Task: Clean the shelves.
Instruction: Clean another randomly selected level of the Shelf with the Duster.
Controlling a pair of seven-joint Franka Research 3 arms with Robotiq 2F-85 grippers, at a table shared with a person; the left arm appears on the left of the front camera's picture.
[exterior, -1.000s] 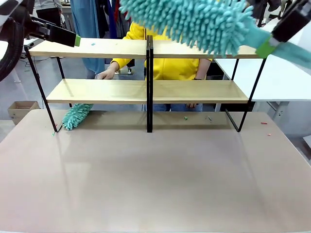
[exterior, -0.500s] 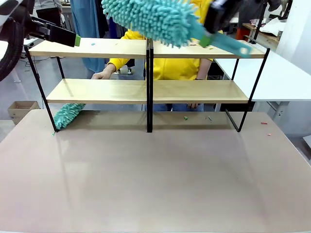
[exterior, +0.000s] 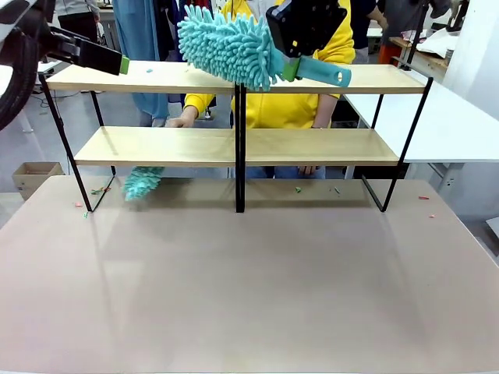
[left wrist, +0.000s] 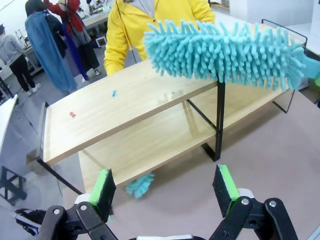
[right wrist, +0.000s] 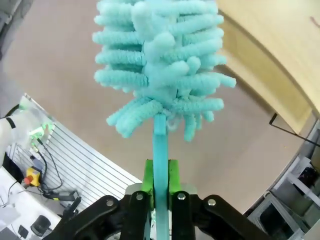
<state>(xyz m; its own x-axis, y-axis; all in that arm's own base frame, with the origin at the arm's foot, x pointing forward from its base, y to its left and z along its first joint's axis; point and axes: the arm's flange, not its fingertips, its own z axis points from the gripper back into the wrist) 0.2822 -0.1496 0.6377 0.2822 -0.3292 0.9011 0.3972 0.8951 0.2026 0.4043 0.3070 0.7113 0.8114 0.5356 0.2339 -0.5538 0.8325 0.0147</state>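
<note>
Right gripper (exterior: pixel 290 69) clamping teal duster (exterior: pixel 226 45), two-tier light wooden shelves (exterior: pixel 312 146)

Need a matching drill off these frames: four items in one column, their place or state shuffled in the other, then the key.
Column 1
1. large teal duster
2. small teal duster
3. left gripper
4. blue scrap

Column 2
A. lying on the top board of the shelves
B. open, holding nothing
C. below the lower board, down by the table
D. held by its handle in the shut right gripper, above the top board

Pairs: 1-D, 2-C, 3-B, 4-A
</note>
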